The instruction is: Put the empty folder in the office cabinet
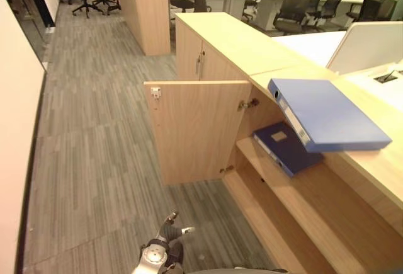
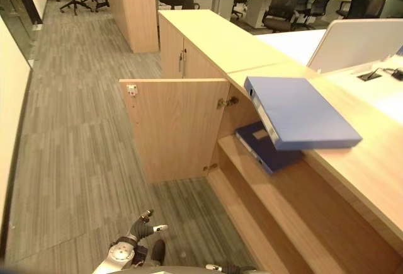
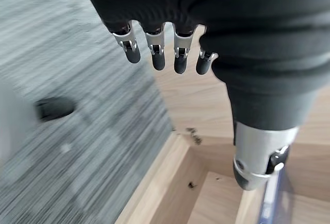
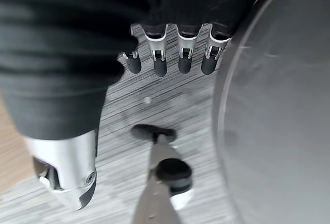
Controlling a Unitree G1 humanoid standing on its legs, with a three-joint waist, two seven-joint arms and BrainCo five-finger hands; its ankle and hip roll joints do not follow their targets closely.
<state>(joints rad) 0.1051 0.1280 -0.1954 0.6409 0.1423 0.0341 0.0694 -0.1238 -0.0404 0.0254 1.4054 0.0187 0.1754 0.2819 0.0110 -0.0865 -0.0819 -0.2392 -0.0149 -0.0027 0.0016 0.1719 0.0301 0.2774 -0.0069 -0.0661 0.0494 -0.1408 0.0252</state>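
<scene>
Two folders on record: light blue binder [image 1: 327, 113] flat on the cabinet top [image 1: 239, 41], overhanging; dark blue folder [image 1: 284, 148] on the shelf [image 1: 264, 160] behind the open door [image 1: 198, 129]. Left hand [image 3: 165, 54] and right hand [image 4: 170, 54] low, fingers relaxed, empty. Advice: grasp the binder's overhanging edge, keep level.

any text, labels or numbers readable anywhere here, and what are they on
None can be read.
Light blue folder on the cabinet top: a pale spine label, too small to read.
Dark blue folder on the shelf inside the open cabinet: a tan patch on its cover, nothing legible.
Open cabinet door: plain wood, no print.
</scene>
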